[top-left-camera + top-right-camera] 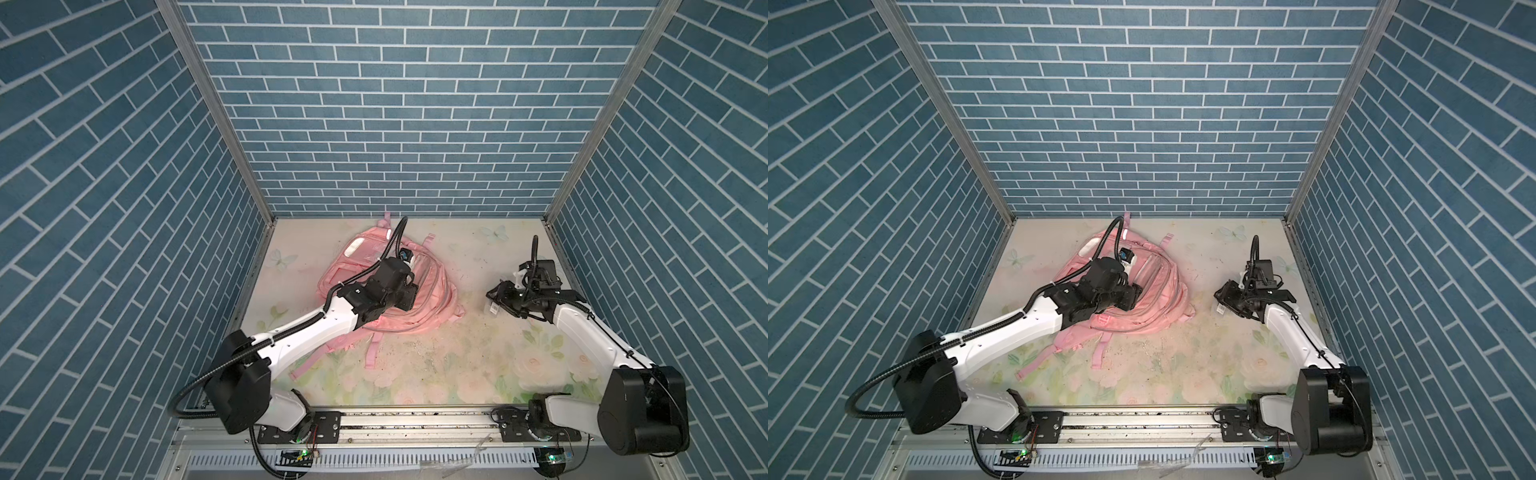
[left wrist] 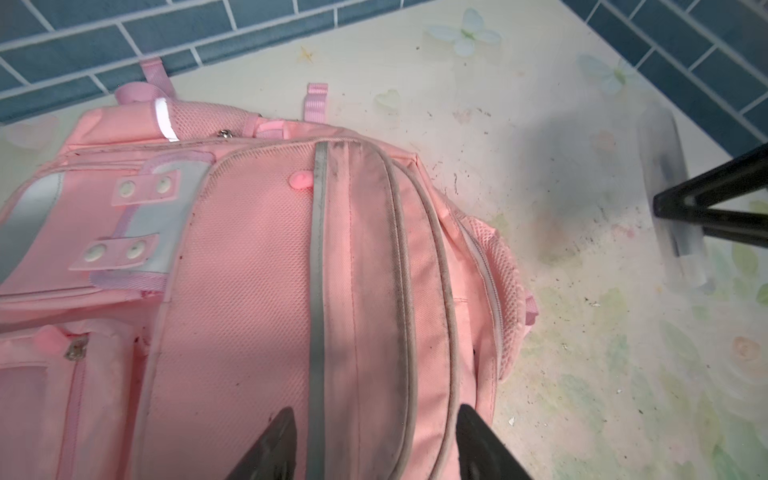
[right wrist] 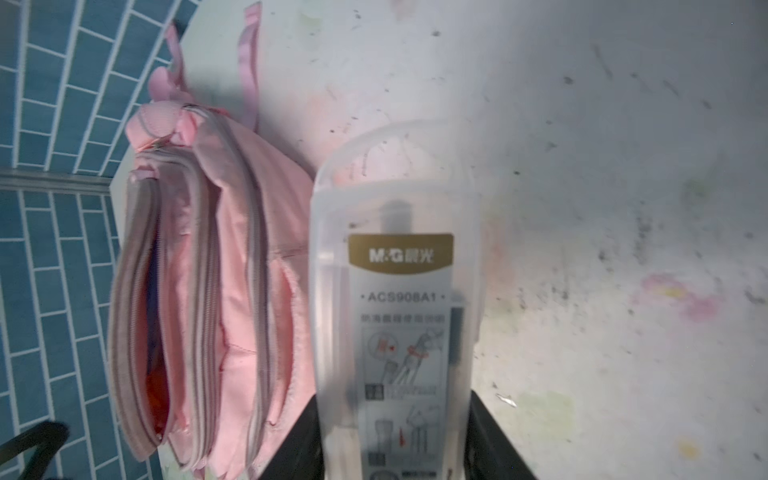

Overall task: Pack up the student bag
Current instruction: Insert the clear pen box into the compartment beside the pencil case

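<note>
Clear case (image 3: 395, 266) clamped in right gripper (image 3: 397, 444).
Left gripper (image 2: 374, 449) gapes empty over student bag (image 2: 249, 266) near its middle.

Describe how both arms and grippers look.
White shells and black joints on the left arm and right arm. A black ribbed hose loops off the left; a thin black cable runs along the right. Black, tapered jaws on the left gripper and right gripper.

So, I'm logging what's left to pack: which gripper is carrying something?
The right gripper: a clear plastic case is clamped between its fingers. The left gripper stands open over the student bag, empty.
</note>
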Motion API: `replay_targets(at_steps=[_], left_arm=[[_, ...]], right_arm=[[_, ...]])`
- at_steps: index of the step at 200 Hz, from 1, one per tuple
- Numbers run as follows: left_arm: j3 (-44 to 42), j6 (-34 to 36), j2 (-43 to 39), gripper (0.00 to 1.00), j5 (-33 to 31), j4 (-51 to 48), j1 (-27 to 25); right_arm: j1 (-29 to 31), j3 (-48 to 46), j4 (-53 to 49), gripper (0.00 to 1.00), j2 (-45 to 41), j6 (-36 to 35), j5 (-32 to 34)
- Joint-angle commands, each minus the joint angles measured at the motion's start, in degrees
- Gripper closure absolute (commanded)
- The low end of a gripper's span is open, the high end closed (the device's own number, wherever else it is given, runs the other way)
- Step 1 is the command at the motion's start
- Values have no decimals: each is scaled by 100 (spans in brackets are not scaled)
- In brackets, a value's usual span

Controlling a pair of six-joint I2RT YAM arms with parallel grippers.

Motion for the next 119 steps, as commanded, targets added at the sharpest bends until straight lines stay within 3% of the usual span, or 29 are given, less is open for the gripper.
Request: replay_targets(at_steps=[1,26,61,94,119], left_arm=[[386,14,348,37,-158,-337,-72],[544,-56,525,38,-188,-332,-118],[734,-176,837,38,-960,-701,-193],[780,-234,1112,38,-1017,-696,-209],[848,-281,1201,50,-1169,-747,-184]], right_arm=[[212,91,464,59,179,370,-133],[431,85,638,59,324,413,-160],[513,-82,875,59,399,487,-262],[521,-179,998,59,429,532,-337],[519,-235,1041,60,363,553,-336]])
